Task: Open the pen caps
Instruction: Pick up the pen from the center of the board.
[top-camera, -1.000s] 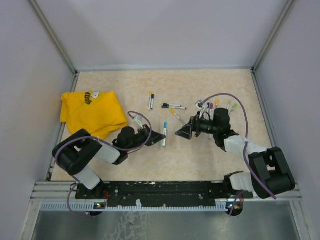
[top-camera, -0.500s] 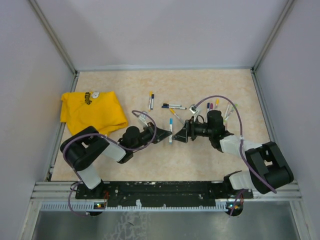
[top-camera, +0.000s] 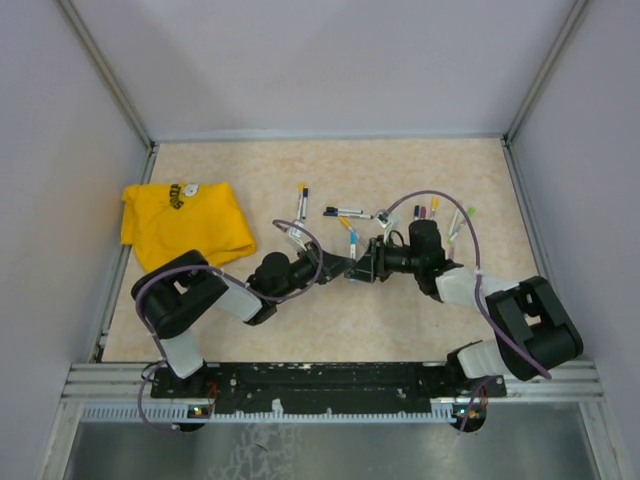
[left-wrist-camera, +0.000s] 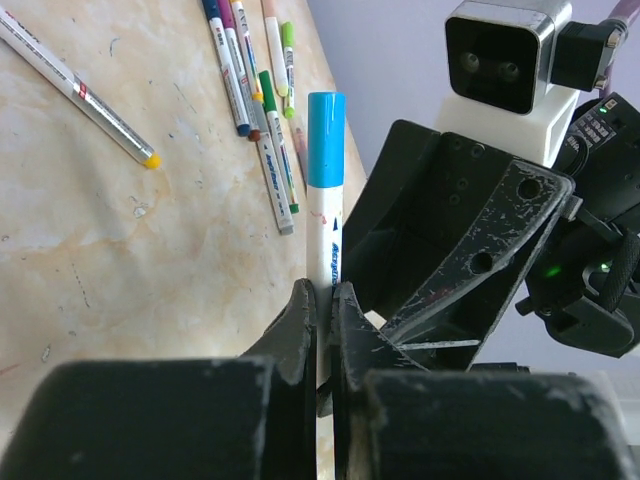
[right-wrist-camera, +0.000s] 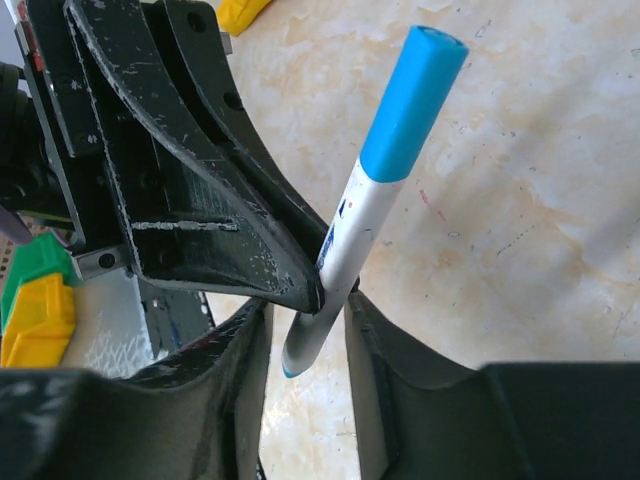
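Cloth (top-camera: 185, 225) lies left of left hand (top-camera: 347, 266), pens (top-camera: 345, 212) behind.

A sky-blue cap (right-wrist-camera: 412, 105) of smooth, satin plastic tops a glossy white plastic pen barrel (right-wrist-camera: 350, 240). The left gripper (left-wrist-camera: 322, 300) and right gripper (right-wrist-camera: 305, 335), each 2-fingered, are matt black plastic, scuffed and scratched pale at the edges. The table (top-camera: 250, 170) looks like smooth, marbled beige laminate with a low sheen; the yellow cloth (top-camera: 185, 225) is soft and creased.
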